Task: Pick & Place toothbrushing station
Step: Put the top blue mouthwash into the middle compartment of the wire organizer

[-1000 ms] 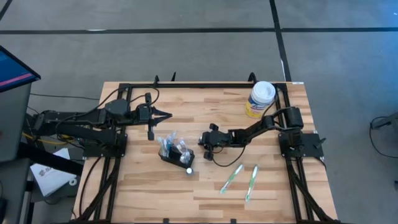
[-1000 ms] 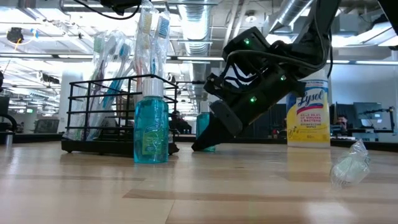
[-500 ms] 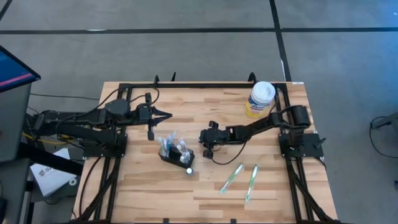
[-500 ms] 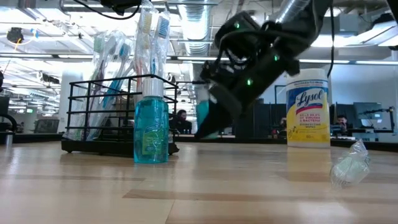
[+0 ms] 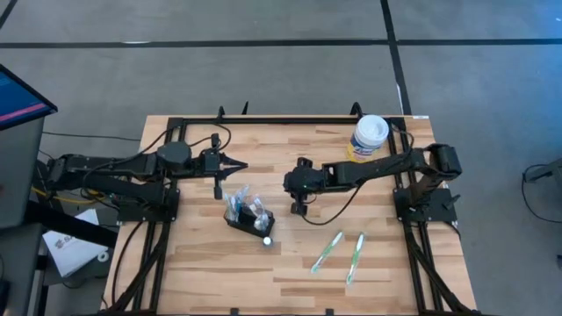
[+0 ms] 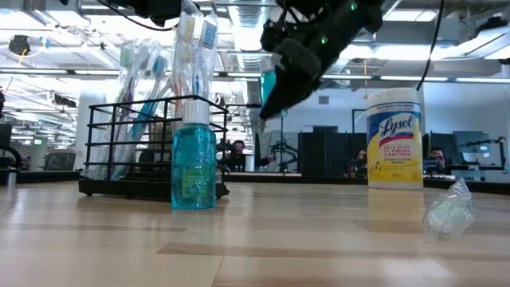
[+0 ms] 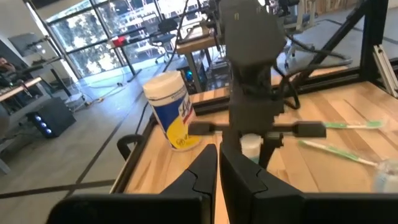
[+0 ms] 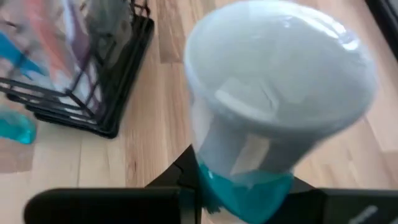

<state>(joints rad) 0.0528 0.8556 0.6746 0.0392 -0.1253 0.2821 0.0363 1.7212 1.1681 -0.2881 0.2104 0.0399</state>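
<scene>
right end effector (image 6: 275, 100) clamped on teal bottle (image 8: 249, 155), lifted mid-frame | toothbrushing station (image 5: 248, 214) centre worktop, below-left | left end effector (image 5: 237, 164) closed, idle | risk: slip from capped top-heavy bottle

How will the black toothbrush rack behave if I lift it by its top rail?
The toothbrushing station is open wire, so it is probably light and stiff. The wrapped toothbrushes stand far above its rim, so it may be top-heavy, and they may shift if it tilts. Pushing it would likely knock the teal bottle close in front.
</scene>
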